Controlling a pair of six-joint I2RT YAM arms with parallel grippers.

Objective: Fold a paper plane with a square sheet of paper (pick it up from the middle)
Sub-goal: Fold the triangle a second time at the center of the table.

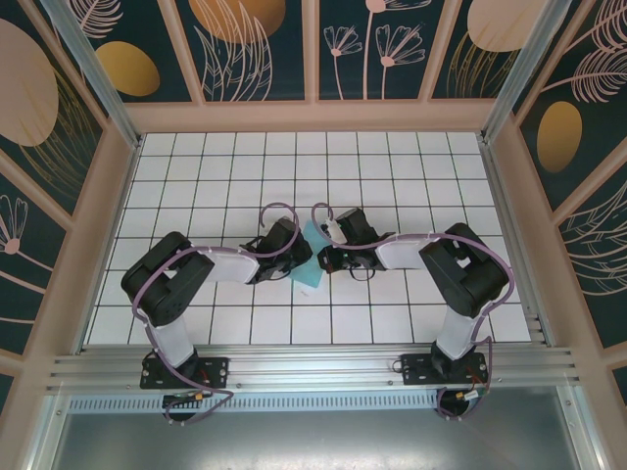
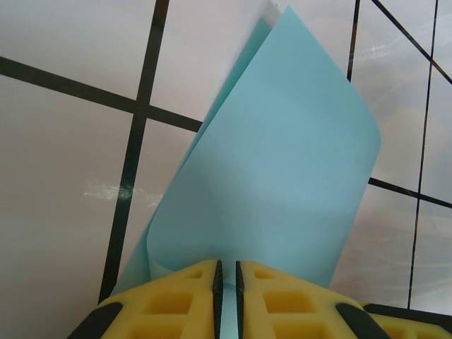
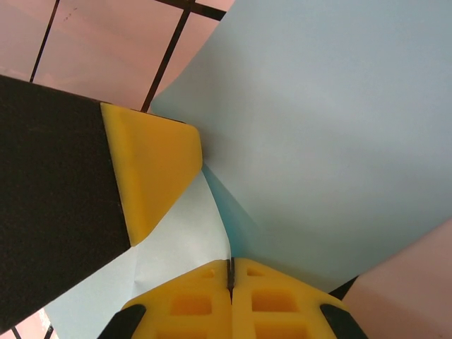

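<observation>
Nearest of all, well short of the square sheet of paper (image 1: 312,262), an aluminium rail (image 1: 313,370) carries the two arm bases. From there the left arm (image 1: 167,284) and the right arm (image 1: 468,266) bend inward and meet at the sheet from either side.

The left gripper (image 1: 294,260) sits just left of the sheet. In its wrist view its yellow fingers (image 2: 176,296) are drawn almost together, the left gripper (image 2: 226,267) not yet pinching the sheet's near edge in the thin slit between them. The sheet (image 2: 282,176) rises away from those fingers as two loosely curled layers, one rolled over the other, with its far corner pointing away over the white gridded table (image 2: 63,176).

The right gripper (image 1: 327,260) sits just right of the sheet. In its wrist view the right gripper (image 3: 231,267) is clamped tight on a creased part of the sheet, pads pressed flat against each other. The sheet (image 3: 318,127) fans out wide above that grip, and one yellow finger (image 3: 152,166) of the left gripper touches it on the left side.

The pale blue sheet lies between the two grippers, about mid-table (image 1: 392,166). Beyond the sheet bare tiles run on to the patterned back wall (image 1: 260,49).
</observation>
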